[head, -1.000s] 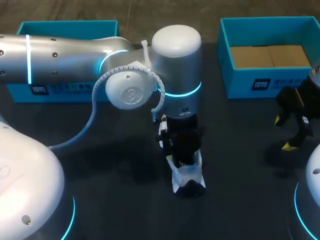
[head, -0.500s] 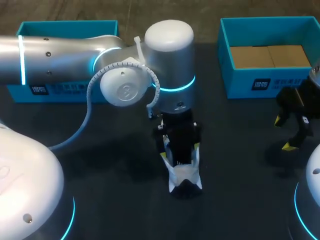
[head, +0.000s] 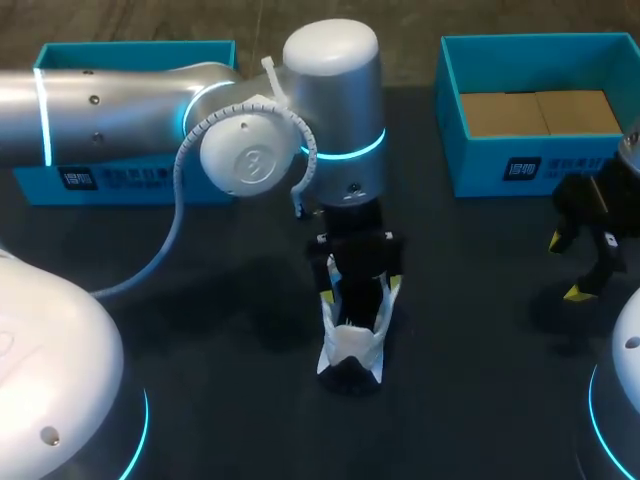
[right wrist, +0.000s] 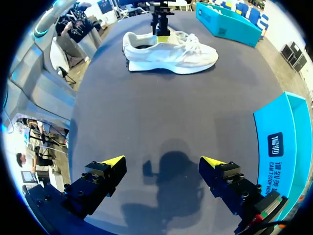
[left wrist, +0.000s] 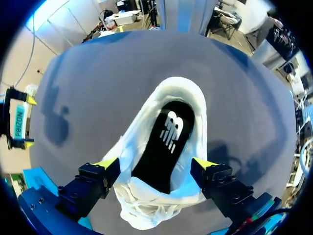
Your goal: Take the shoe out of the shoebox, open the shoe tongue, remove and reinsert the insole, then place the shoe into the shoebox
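Dark table (head: pixel 230 340) beneath everything. Largest upon it, the silver left arm (head: pixel 330 110), reaching in to stand straight above the shoe (head: pixel 350 345). Well apart from the shoe, past its toe end on the right arm's side, an open teal shoebox (head: pixel 560 165) with a brown cardboard floor. Past the toe end on the other side, just as far from the shoe, a second teal box (head: pixel 130 50). White shoe itself outside both boxes, sole down, heel toward the robot. Left gripper (left wrist: pixel 155 164) straddling the shoe at midfoot, fingers spread wide, one yellow-tipped finger against each side of the white upper, so clamped on the shoe and nothing else. Right gripper (right wrist: pixel 163 161) well off to the shoe's side, fingers far apart with nothing between them, above bare table. Inside the shoe, a black insole (left wrist: pixel 166 152) lying flat, seen through the gaping collar. As for print: a white striped logo (left wrist: pixel 170 128) on the insole toward the heel; a small white-on-dark label (head: pixel 521 168) on the shoebox's front wall; a twin label (head: pixel 80 180) on the second teal box, too small to make out.
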